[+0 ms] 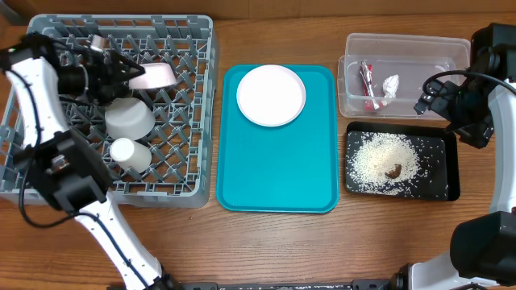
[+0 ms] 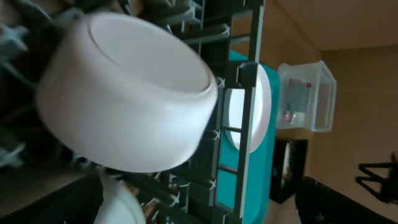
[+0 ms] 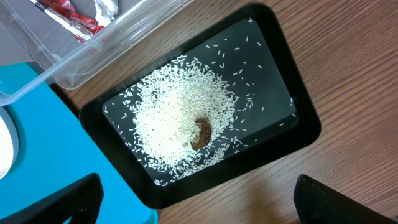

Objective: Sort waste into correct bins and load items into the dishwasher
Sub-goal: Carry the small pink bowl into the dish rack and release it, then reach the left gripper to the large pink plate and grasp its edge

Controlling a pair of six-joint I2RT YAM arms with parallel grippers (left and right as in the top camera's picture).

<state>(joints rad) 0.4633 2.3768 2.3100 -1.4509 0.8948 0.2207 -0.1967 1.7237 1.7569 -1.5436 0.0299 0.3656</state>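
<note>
In the grey dishwasher rack (image 1: 193, 48) the pinkish bowl (image 1: 155, 76) lies on its side beside the pale grey bowl (image 1: 129, 118) and the small white cup (image 1: 129, 153). My left gripper (image 1: 134, 70) is open just left of the pinkish bowl (image 2: 124, 93), which sits free of the jaws. The white plate (image 1: 271, 95) rests on the teal tray (image 1: 278, 177). The clear tub (image 1: 403, 47) holds the candy wrapper (image 1: 367, 85) and white scrap (image 1: 391, 84). Rice (image 3: 180, 118) and the brown lump (image 3: 200, 134) lie in the black tray (image 3: 292, 134). My right gripper (image 3: 211, 208) hovers open and empty over that tray's far edge.
The rack's openwork walls (image 2: 245, 74) stand between my left gripper and the teal tray (image 2: 258, 180). Bare wooden tabletop (image 3: 360, 68) surrounds the black tray. The right arm's body (image 1: 484, 97) stands at the table's right edge.
</note>
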